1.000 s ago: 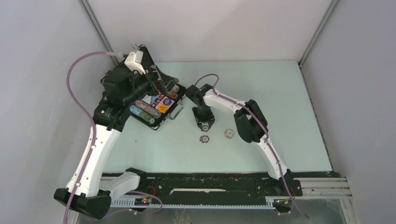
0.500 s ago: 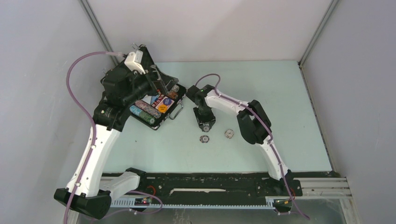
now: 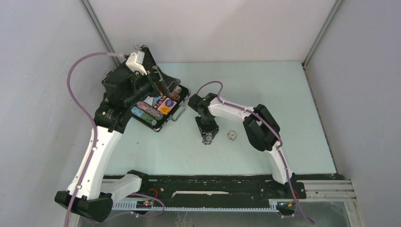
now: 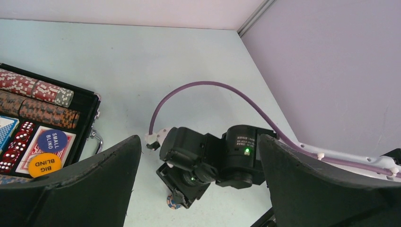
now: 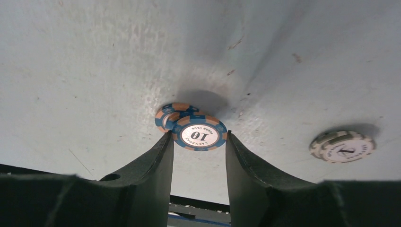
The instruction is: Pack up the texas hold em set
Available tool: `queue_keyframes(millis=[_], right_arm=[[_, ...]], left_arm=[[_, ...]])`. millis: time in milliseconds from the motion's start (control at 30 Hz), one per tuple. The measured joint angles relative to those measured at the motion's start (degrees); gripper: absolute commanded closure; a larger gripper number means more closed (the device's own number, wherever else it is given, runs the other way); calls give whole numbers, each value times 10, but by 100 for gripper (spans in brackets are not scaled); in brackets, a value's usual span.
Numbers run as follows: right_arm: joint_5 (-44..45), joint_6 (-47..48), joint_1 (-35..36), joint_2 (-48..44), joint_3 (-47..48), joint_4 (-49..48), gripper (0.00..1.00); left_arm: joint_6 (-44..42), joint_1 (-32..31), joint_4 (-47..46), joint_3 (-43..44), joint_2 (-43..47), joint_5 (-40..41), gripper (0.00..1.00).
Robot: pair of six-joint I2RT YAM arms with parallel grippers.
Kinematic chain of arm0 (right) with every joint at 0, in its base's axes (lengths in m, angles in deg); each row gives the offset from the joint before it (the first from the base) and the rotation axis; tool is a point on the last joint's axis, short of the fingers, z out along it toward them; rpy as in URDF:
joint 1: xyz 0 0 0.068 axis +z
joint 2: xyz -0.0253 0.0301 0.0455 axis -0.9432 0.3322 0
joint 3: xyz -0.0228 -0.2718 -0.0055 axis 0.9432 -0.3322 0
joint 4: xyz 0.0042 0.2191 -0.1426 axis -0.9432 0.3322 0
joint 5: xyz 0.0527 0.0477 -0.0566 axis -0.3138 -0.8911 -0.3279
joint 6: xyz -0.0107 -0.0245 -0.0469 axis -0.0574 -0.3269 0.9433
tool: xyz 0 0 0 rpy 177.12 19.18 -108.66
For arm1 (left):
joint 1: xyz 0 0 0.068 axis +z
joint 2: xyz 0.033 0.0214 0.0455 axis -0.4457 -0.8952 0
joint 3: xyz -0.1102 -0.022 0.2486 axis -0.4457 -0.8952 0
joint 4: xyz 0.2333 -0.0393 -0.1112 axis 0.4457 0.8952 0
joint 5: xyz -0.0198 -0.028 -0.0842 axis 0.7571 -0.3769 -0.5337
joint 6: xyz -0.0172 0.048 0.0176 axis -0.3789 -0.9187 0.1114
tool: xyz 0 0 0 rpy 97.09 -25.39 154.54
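Step in hand: placing the blue 10 chip (image 5: 198, 134) onto another.

Right pincer (image 5: 198, 138) is narrowed on this chip, with a finger against the rim on each side. The chip overlaps a second blue chip (image 5: 163, 116) just beyond the left fingertip.

Judgement: set the held chip down on the lower chip, then let go.

The gripped chip is blue with orange edge blocks and a white centre printed "10".

A grey chip (image 5: 342, 146) lies flat, apart to the pincer's right.

The open case (image 3: 181, 107) sits to its left. Left pincer (image 4: 198, 142) gapes wide, holding nothing.
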Motion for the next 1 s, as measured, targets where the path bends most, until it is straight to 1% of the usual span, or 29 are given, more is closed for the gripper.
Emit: queue_keyframes(millis=[133,433,533,700,767,933,1000], right_arm=[[-12,-4,12,0,-12,-7,51],[-14,-7,17,0,-12,-14,43],[-15,-7,16,0,-12,-14,37],[-14,-10,17,0,-12,-14,21],[-14,-17,16,0,-12,-14,18],[-10,-54,17,0,-12,-14,17],[-5,-72,17,0,-13,-14,21]], left_arm=[[2,0,0,0,0,0,0],[3,0,0,0,0,0,0],[3,0,0,0,0,-1,0],[3,0,0,0,0,-1,0],[3,0,0,0,0,-1,0],[3,0,0,0,0,-1,0],[3,0,0,0,0,-2,0]])
